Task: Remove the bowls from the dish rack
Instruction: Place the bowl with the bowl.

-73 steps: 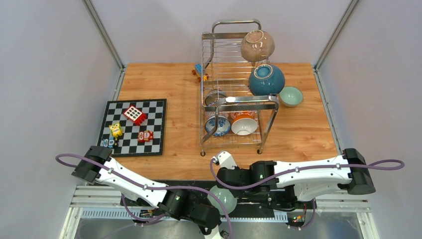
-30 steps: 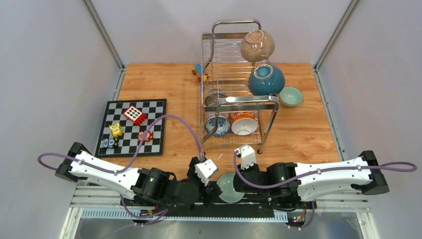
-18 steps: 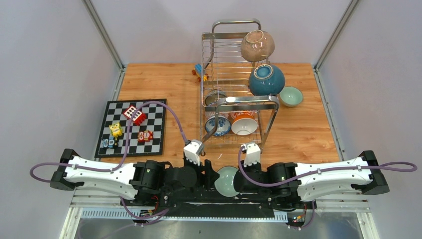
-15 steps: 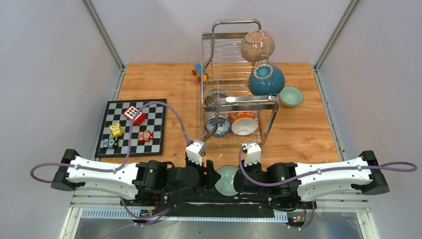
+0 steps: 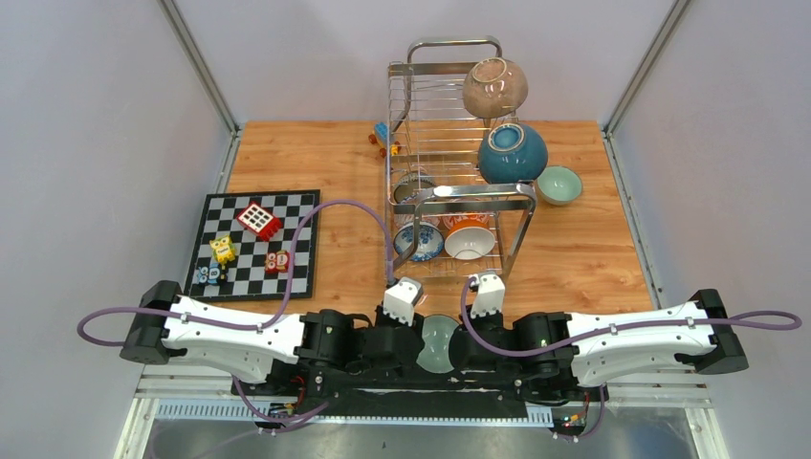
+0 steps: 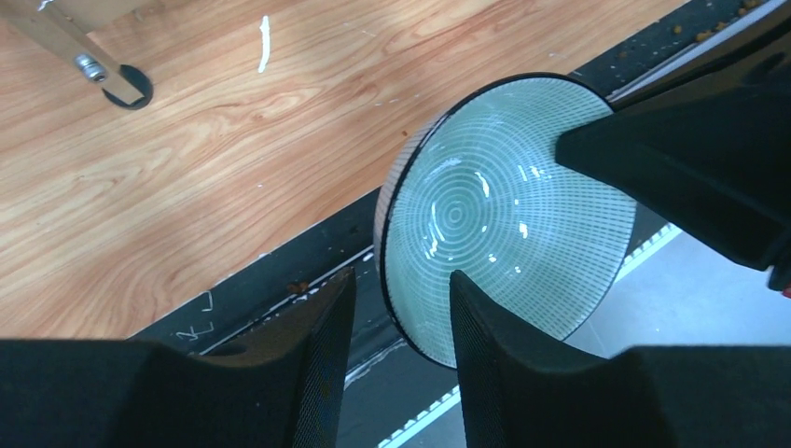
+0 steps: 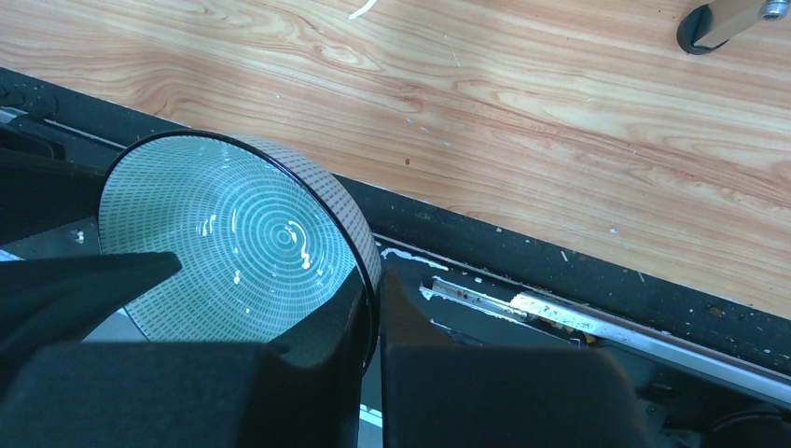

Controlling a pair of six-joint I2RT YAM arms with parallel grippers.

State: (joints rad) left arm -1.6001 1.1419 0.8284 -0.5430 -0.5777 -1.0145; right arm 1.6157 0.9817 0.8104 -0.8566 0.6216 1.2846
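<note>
1. Since earlier I've brought left jaws in; they're part-open astride green bowl (image 6: 504, 224) rim, at near surface (image 5: 316, 182) edge.
2. Right jaws clamp its rim.
3. Dish rack (image 5: 457, 201) holds brown bowl (image 5: 494, 87), teal bowl (image 5: 513, 153), blue-white bowl (image 5: 419, 242), orange-white bowl (image 5: 469, 239).

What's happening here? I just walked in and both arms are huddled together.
The right tool is clamped on the rim of a pale green bowl at the near edge of the table. The left tool straddles the opposite rim, not clamped, seemingly a handover. Other bowls sit in the dish rack.
</note>
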